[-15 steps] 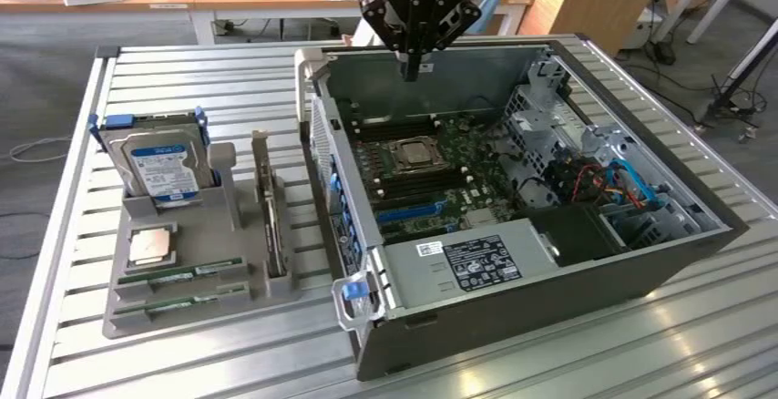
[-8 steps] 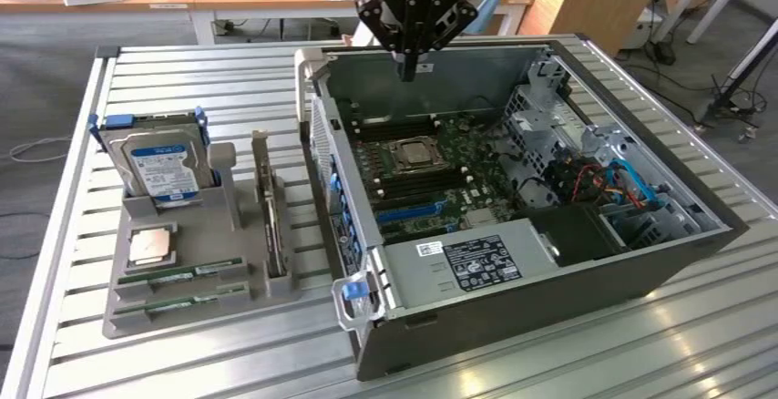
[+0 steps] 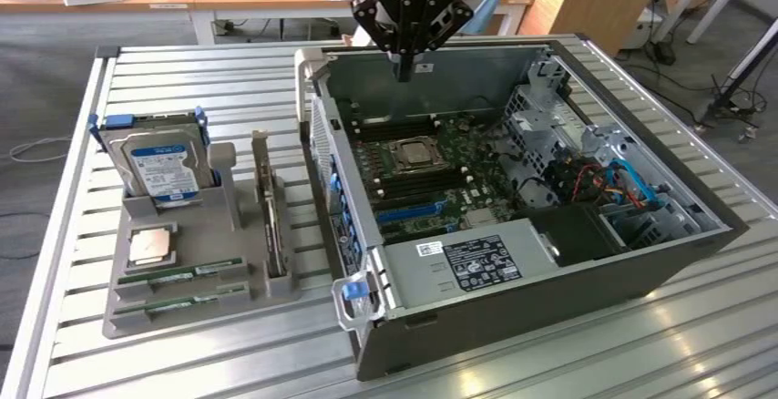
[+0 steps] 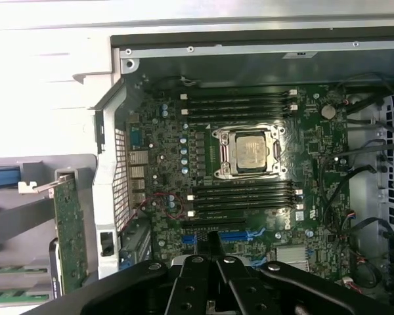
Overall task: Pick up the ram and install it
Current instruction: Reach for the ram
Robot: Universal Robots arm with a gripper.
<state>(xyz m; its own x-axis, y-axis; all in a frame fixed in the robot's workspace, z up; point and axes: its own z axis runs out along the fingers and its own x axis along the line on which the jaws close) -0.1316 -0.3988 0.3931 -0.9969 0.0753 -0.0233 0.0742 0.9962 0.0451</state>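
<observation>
My claw hangs shut and empty over the computer case — the ram and its twin lie unpicked in the tray.

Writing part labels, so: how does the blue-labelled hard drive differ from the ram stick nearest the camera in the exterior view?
The hard drive stands upright; the ram stick lies low in its recess. The hard drive is broad and boxy; the ram stick long, narrow, thin. The hard drive is silver with a blue-and-white label; the ram stick green. Both sit in the grey holder, apart from the tool.
</observation>
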